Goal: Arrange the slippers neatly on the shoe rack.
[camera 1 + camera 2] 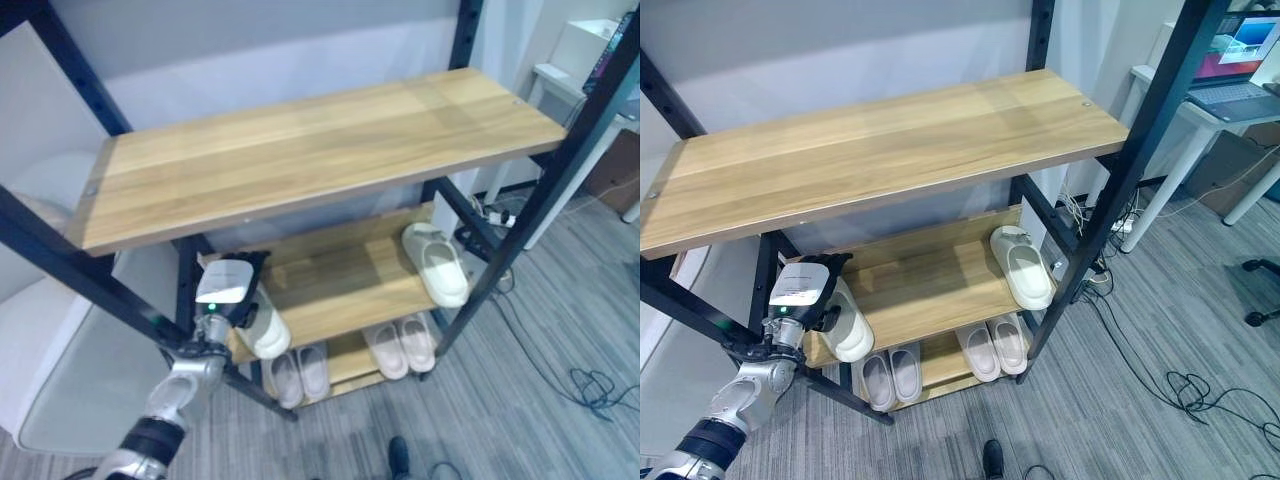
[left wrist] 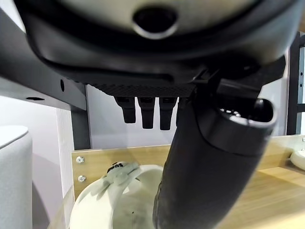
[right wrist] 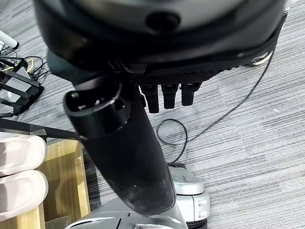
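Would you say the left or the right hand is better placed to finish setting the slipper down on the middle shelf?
The left. The left hand is at the middle shelf's left end with the cream slipper beside it. The right hand hangs over the carpet.

Off to the right there was a white desk (image 1: 1200,110) with an open laptop (image 1: 1240,60) sitting on it, screen lit up. A power strip (image 1: 497,213) lay on the grey carpet floor (image 1: 1160,430) behind the rack's right leg, with cords running out from it, and a loose black cable (image 1: 1200,390) was tangled further out on the carpet. The caster foot of an office chair (image 1: 1262,290) poked in at the far right edge. A white rounded seat (image 1: 50,340) stood at the left, against a pale grey wall (image 1: 840,50).
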